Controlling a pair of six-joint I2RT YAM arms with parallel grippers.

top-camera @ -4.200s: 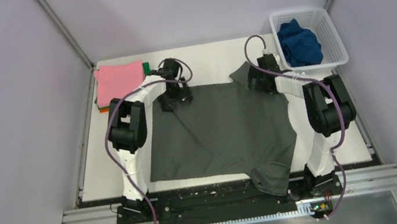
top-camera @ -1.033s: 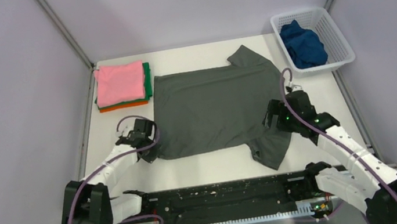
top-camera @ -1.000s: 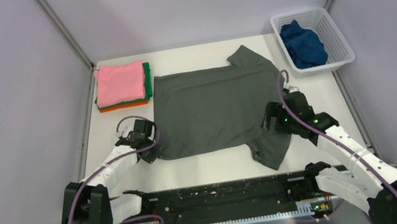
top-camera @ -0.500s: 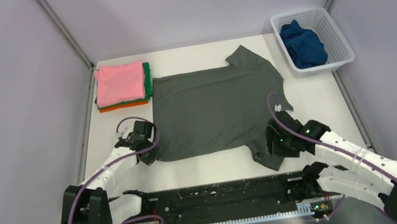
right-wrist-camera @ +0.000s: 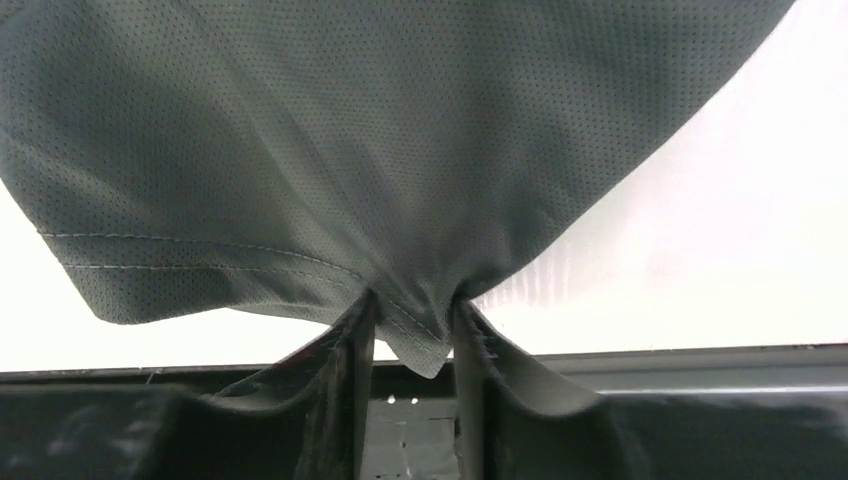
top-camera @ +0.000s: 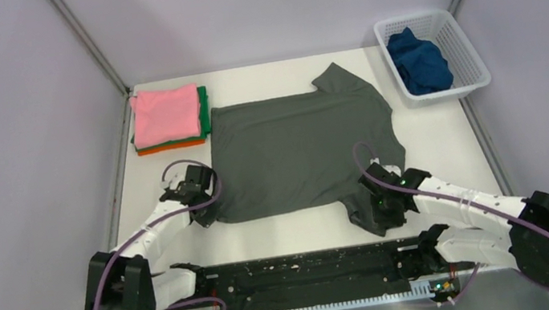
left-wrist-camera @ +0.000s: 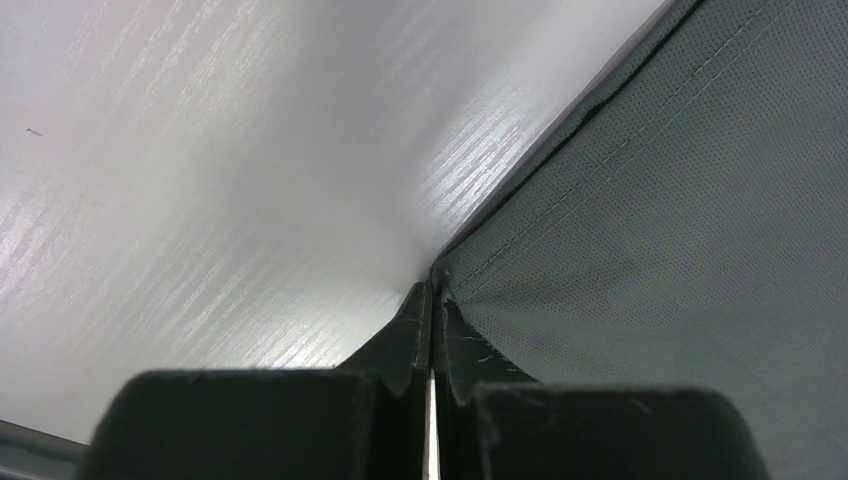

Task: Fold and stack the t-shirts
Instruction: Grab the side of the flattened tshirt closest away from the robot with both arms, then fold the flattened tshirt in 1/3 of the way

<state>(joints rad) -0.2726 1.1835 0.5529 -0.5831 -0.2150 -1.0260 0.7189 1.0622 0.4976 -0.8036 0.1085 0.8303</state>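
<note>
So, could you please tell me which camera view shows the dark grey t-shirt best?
The top external view: the whole dark grey t-shirt lies spread flat on the table. The left wrist view shows only its hem corner pinched; the right wrist view shows only a sleeve edge between the fingers.
</note>
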